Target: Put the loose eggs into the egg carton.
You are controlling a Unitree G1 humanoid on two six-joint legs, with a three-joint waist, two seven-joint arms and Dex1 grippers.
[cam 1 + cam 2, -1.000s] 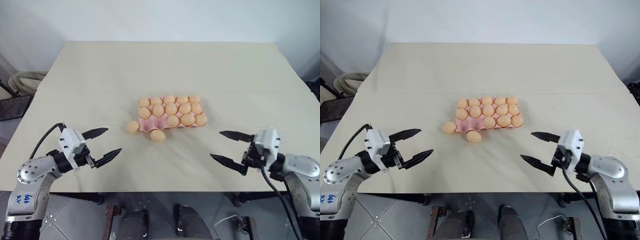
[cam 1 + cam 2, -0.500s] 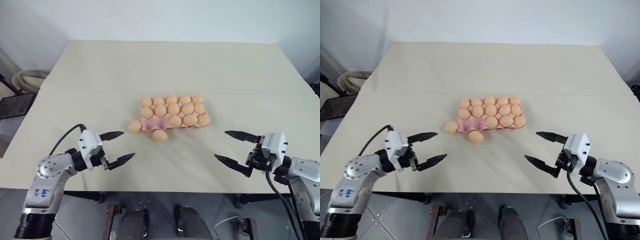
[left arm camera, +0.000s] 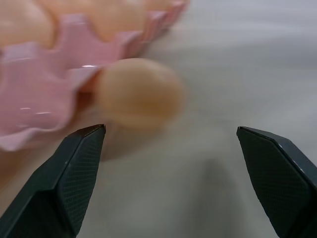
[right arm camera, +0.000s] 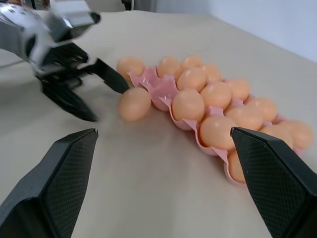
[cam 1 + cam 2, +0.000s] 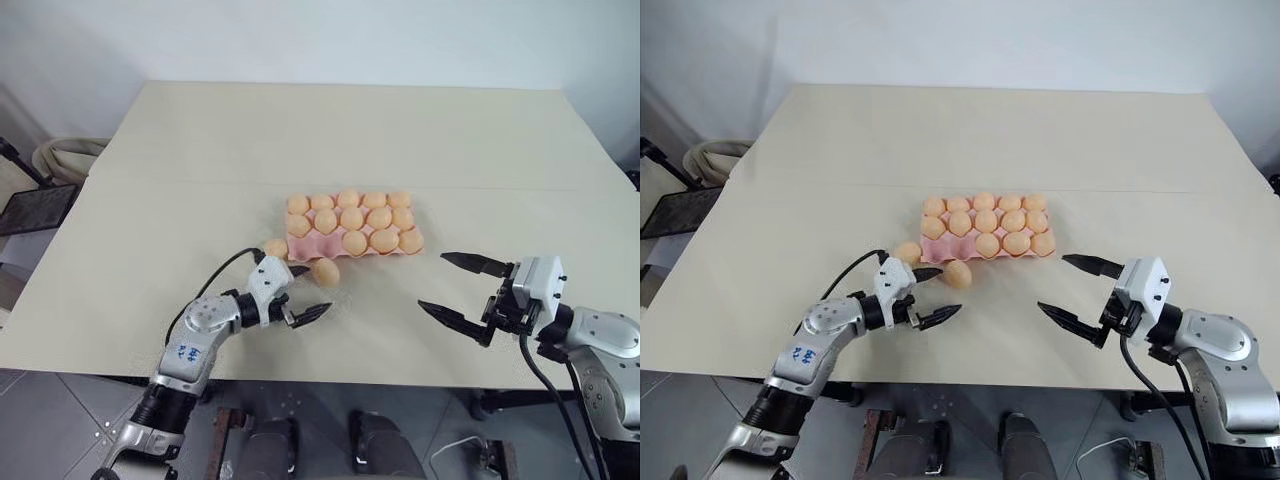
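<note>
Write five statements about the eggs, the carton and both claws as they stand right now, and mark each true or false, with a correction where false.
1. Two loose eggs lie on the table beside the egg carton. True: one egg at its near edge, another egg by its left corner.
2. The left claw is shut on an egg. False: its fingers are spread, with nothing between them.
3. The right claw is open and holds nothing. True.
4. The carton is blue. False: it is pink.
5. The left claw is nearer to the loose eggs than the right claw is. True.
</note>
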